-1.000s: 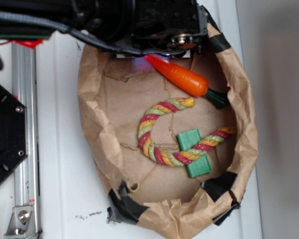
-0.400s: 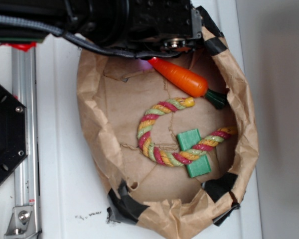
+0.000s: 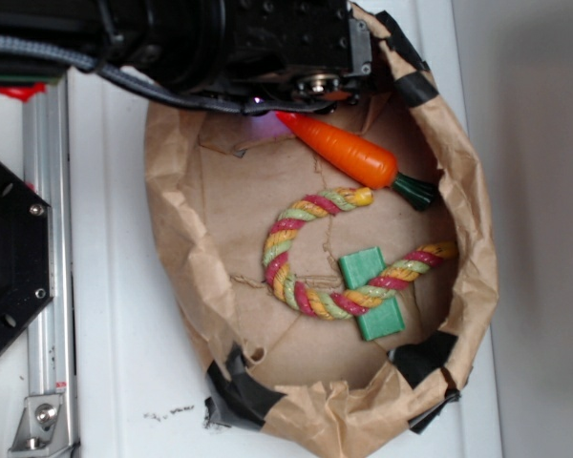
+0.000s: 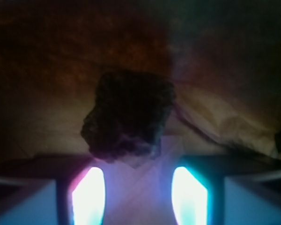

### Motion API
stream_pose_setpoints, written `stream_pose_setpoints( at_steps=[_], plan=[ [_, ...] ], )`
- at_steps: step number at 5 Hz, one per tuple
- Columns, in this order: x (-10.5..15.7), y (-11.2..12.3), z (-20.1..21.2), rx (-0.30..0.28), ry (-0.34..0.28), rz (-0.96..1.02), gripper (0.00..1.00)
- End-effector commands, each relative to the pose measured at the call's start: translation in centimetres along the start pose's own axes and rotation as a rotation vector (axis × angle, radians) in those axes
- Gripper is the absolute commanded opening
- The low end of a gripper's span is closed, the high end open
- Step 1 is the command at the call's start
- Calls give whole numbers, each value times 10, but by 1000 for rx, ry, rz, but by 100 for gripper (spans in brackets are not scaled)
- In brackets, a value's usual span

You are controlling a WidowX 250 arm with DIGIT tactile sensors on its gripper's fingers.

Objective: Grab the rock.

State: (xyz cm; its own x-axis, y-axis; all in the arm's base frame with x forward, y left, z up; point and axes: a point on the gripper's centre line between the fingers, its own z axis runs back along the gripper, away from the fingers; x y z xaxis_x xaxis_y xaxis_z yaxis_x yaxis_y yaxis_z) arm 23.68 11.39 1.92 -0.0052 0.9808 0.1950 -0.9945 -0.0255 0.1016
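While the fingers (image 4: 88, 194) stand wide apart, the dark rock (image 4: 129, 114) sits just ahead at 12 o'clock (untouched) on brown paper (image 4: 215, 110).

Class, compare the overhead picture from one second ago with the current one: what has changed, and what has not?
The robot arm has shifted left and slightly down along the paper bowl's top edge, leaving the carrot's tip about as covered as before. The carrot, rope and green block stayed put.
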Motion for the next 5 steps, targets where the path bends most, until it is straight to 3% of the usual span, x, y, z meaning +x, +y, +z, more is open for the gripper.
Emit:
stream_pose_setpoints(
  at_steps=[1, 5],
  plan=[
    [21, 21, 5, -44, -32, 66, 100],
    [47, 23, 4, -44, -86, 131, 100]
  ],
)
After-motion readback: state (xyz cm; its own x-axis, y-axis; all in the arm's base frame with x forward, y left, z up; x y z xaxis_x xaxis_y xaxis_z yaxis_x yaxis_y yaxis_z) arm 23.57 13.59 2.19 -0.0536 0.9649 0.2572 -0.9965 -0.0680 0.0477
